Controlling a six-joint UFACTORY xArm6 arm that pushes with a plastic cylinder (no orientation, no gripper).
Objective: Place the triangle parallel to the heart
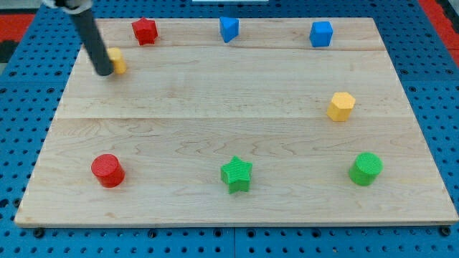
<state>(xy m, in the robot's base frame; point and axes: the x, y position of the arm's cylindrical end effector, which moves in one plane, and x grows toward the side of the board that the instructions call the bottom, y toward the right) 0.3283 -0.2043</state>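
Contact looks made: my tip touches the small yellow block, probably the heart, partly hidden behind the rod. No block reads clearly as a triangle; the blue wedge-like block seems likeliest. Next comes travelling there. Rod leans up-left; no jaws exist to report.

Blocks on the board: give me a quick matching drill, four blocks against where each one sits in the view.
Blocks:
1. red cylinder
2. green star
3. blue cube
4. yellow hexagonal block

Places:
A. top right
B. bottom middle
C. right side, mid-height
D. bottom left

Pairs: 1-D, 2-B, 3-A, 4-C

My tip is at top left, against a partly hidden yellow block.
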